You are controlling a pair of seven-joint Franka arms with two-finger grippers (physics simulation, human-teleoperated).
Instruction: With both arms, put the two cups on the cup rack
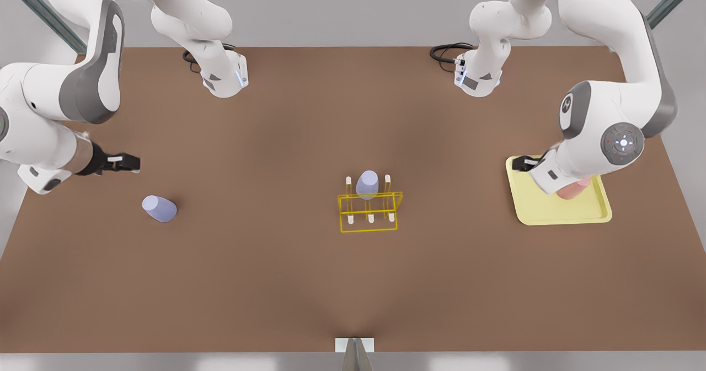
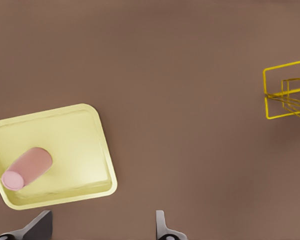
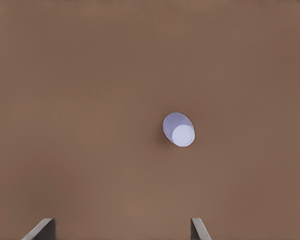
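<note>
The pink cup point(image 2: 27, 167) stands upside down in the tray point(image 2: 85, 122), under the left gripper point(image 2: 102, 227), whose fingers are spread wide. The lavender cup point(image 1: 159, 208) stands upside down on the table point(image 1: 276, 283), with the right gripper point(image 1: 128, 163) hovering near it, also open. Another lavender cup point(image 1: 367, 184) sits on the rack point(image 1: 368, 212) mid-table.

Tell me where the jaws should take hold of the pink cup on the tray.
The pink cup stands upside down in the yellow tray. Likely best: the left gripper, jaws open, descends from above and closes across the cup's tapered wall at mid-height, straddling its long axis.
</note>
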